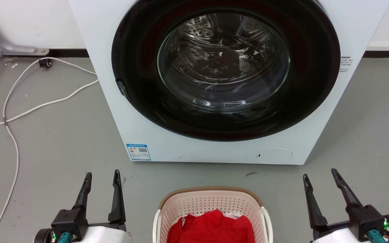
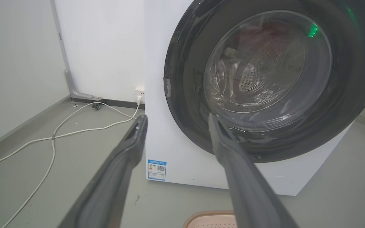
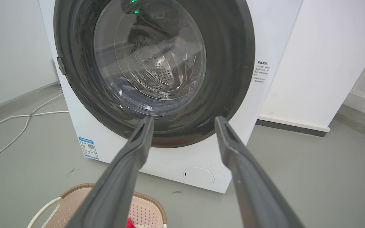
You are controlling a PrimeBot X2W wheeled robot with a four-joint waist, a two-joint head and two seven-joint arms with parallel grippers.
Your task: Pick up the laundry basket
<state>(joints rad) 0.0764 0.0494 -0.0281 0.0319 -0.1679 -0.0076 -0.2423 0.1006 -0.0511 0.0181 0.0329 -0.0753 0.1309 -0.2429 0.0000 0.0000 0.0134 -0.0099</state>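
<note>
Head view: red garment [image 1: 211,227] inside laundry basket [image 1: 211,201]

Left claw [image 1: 102,179] and right claw [image 1: 320,179] both gape, fingers pointing forward.

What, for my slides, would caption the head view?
Open left gripper and open right gripper flank the laundry basket of red cloth before the washing machine.

laundry basket [image 1: 212,201] before washing machine [image 1: 194,148]
</note>
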